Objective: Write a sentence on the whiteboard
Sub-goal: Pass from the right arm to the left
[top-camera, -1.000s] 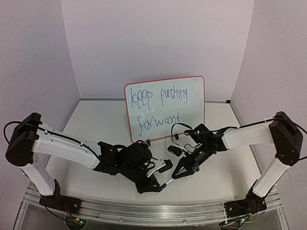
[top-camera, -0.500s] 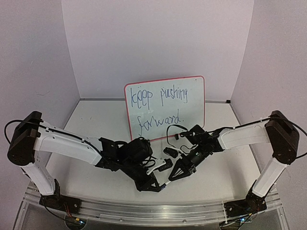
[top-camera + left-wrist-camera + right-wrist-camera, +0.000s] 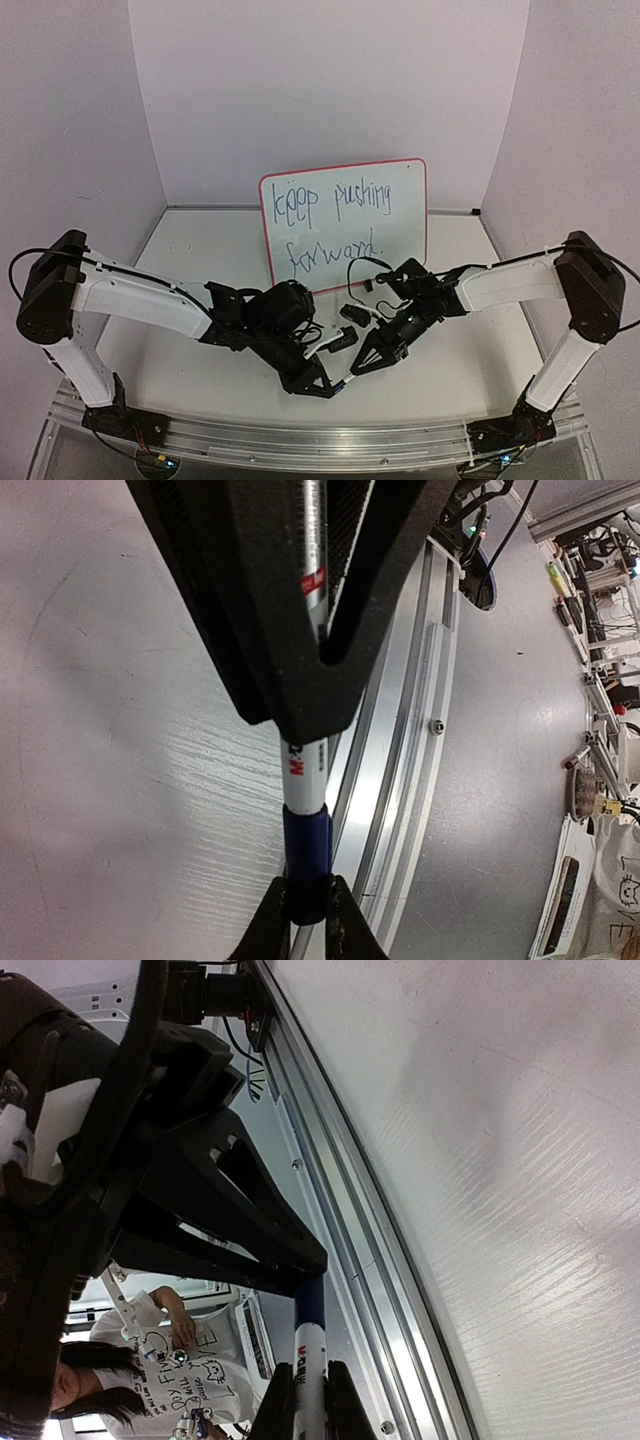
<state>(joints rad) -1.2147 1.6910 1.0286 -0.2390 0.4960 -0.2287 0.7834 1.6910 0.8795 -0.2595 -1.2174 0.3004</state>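
A: With the left pincer point(image 3: 302, 720), clamping the marker point(image 3: 303, 780) by its blue end, closed right down onto it. With the right pincer point(image 3: 308, 1380), pinching the same marker by its white barrel, narrowed to the pen's width.

B: Capping it, or passing it across?

A: Cannot tell which. Looks like tidying up, though: both lines of the sentence point(image 3: 355, 197) already on the whiteboard point(image 3: 405, 190), full stop included. Probably nothing left to write.

B: Next move, then?

A: By my reckoning, keeping both pincers in line along the pen, pushing or pulling straight without twisting, then letting go with one only.

B: Room for that?

A: Tight on the near side: working low, close to the aluminium rail point(image 3: 250, 442) at the edge of the table point(image 3: 190, 280). More open over it to either side. Further back, the whiteboard standing mid-table, lower rim just behind the right arm point(image 3: 500, 285), so no lifting backward carelessly. Behind it, the back wall point(image 3: 330, 90).
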